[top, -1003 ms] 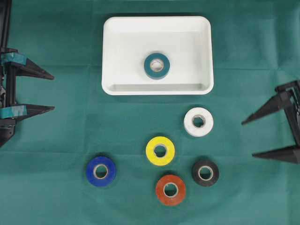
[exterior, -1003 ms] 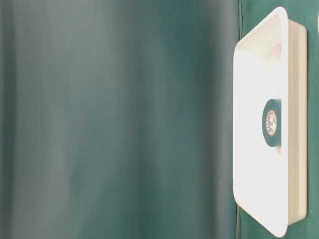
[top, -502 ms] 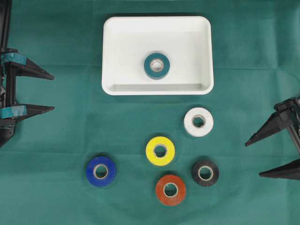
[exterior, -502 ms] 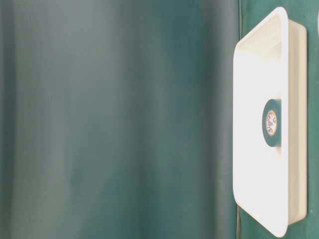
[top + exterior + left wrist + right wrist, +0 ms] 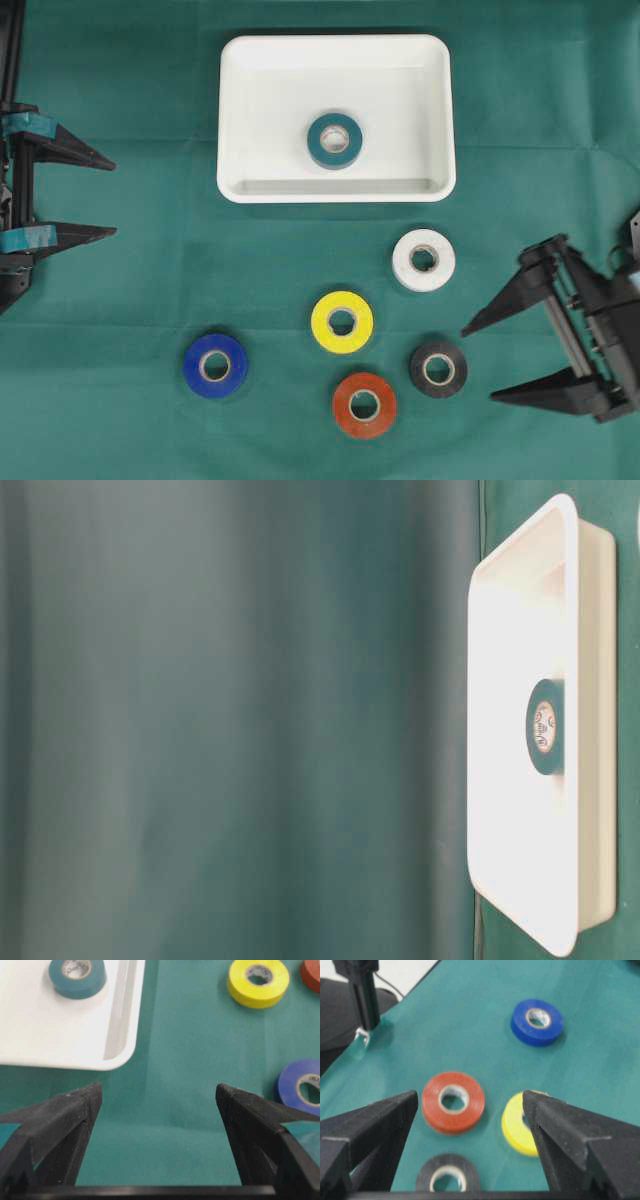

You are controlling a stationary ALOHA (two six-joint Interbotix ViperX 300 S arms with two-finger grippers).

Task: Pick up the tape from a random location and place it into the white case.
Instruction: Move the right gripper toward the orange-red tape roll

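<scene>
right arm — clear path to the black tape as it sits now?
Probably yes. The right gripper is open and empty, and the black tape lies flat just beyond its tips with bare cloth between them. The red tape and yellow tape sit apart from it.

A white case (image 5: pixel 240 60) holds a teal tape roll (image 5: pixel 334 140) on dark green cloth (image 5: pixel 130 300). In the lower half of the frame lie white (image 5: pixel 423 260), yellow (image 5: pixel 342 321), blue (image 5: pixel 215 365), red-orange (image 5: pixel 364 405) and black (image 5: pixel 438 368) tape rolls (cores pale). Both grippers' fingers (image 5: pixel 70 150) are black.
</scene>
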